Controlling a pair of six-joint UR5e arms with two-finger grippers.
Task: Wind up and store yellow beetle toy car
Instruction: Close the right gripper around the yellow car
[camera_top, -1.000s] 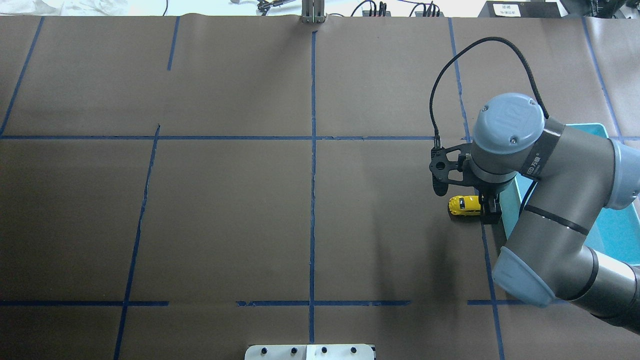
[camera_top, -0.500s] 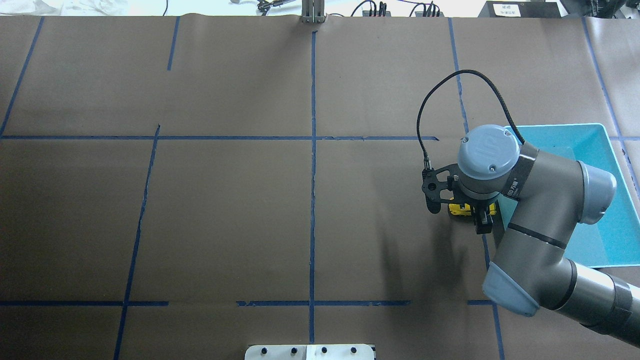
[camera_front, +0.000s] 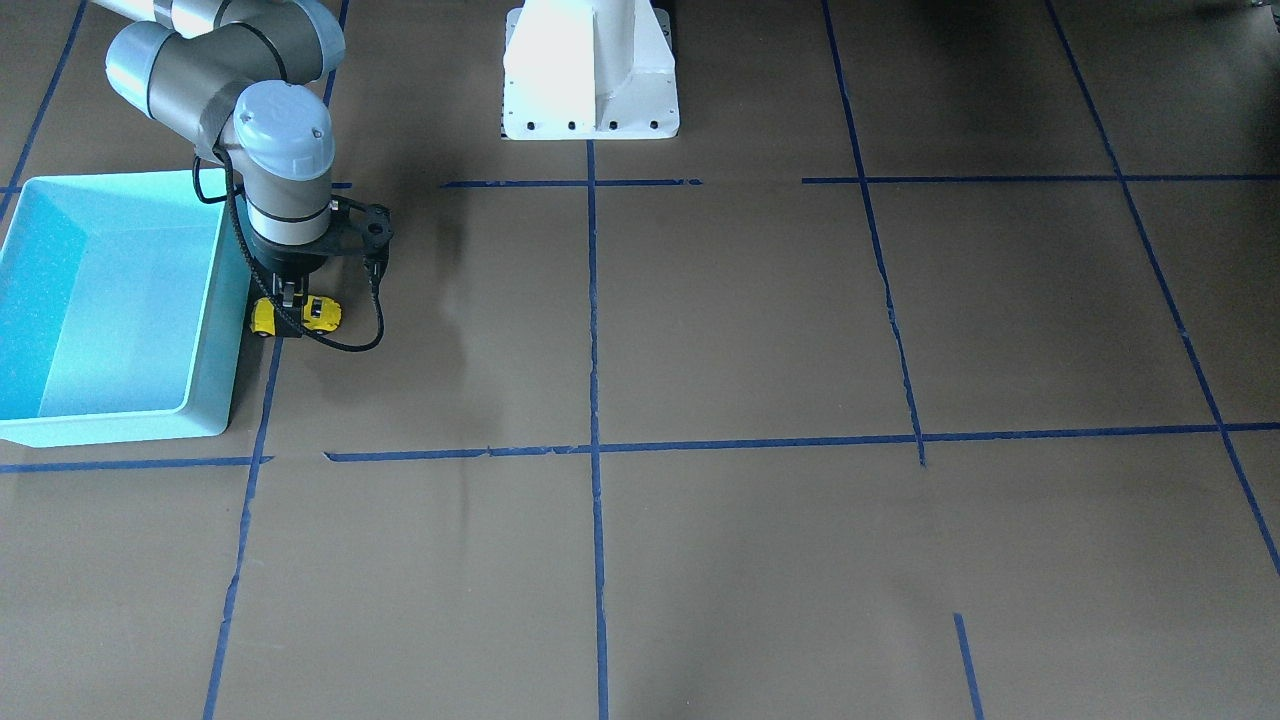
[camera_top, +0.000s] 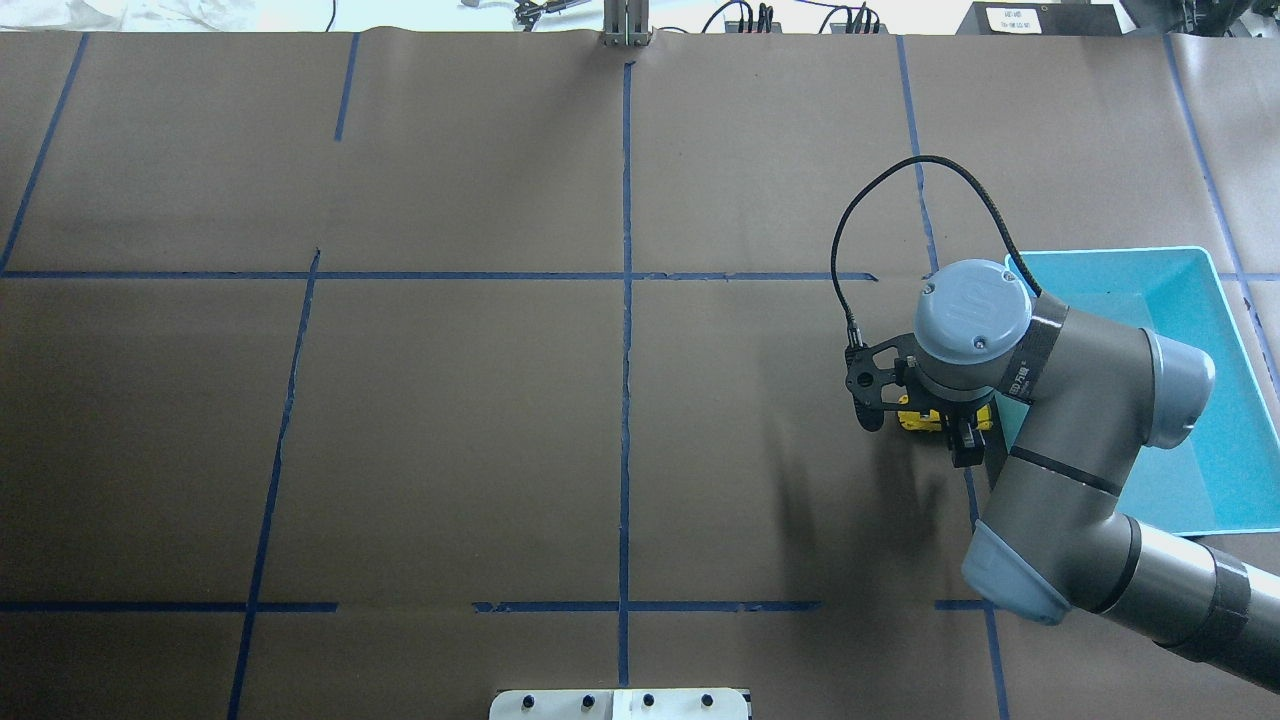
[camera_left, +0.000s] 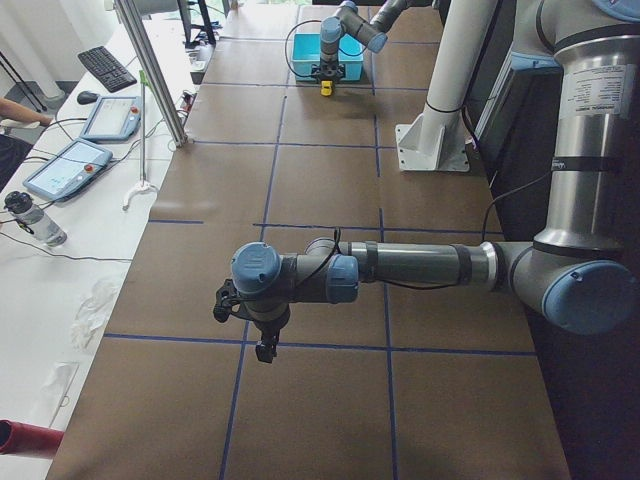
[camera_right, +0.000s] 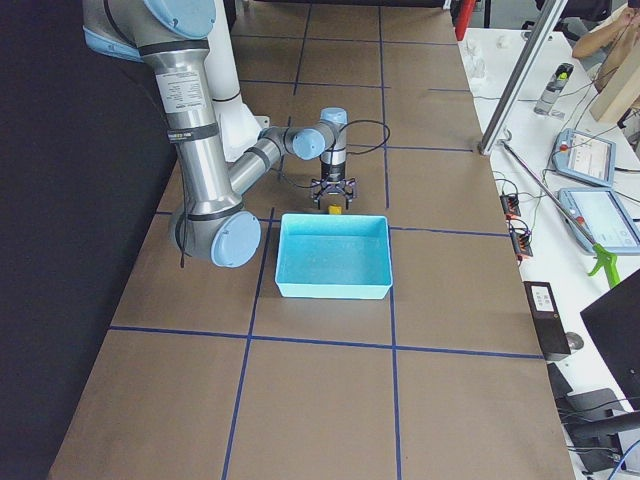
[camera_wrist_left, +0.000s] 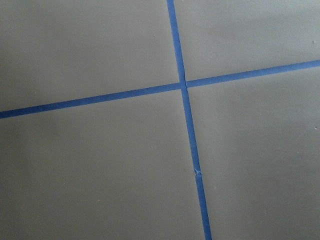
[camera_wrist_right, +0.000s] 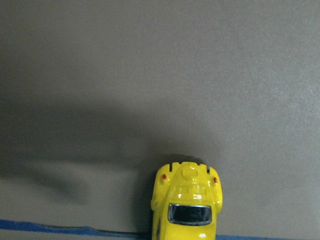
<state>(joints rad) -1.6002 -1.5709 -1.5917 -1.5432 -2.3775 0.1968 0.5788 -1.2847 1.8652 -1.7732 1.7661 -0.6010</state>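
The yellow beetle toy car (camera_top: 912, 421) stands on the brown table paper just left of the turquoise bin (camera_top: 1110, 253). It also shows in the front view (camera_front: 322, 313) and at the bottom of the right wrist view (camera_wrist_right: 187, 205). My right gripper (camera_top: 950, 425) points down at a slant over the car, one finger (camera_top: 965, 447) on its near side and one (camera_front: 290, 300) on its far side; the jaws look open around it. My left gripper (camera_left: 264, 350) hangs high over bare table far from the car; I cannot tell whether it is open or shut.
The bin (camera_front: 110, 428) holds nothing and sits close beside the car. Blue tape lines (camera_top: 626, 300) cross the table. The robot's white base (camera_front: 590, 70) stands at the table's edge. The left wrist view shows only paper and tape (camera_wrist_left: 185, 100).
My right arm has come down over the car, so the wrist now covers most of the car. In the last half second it only sank a little.
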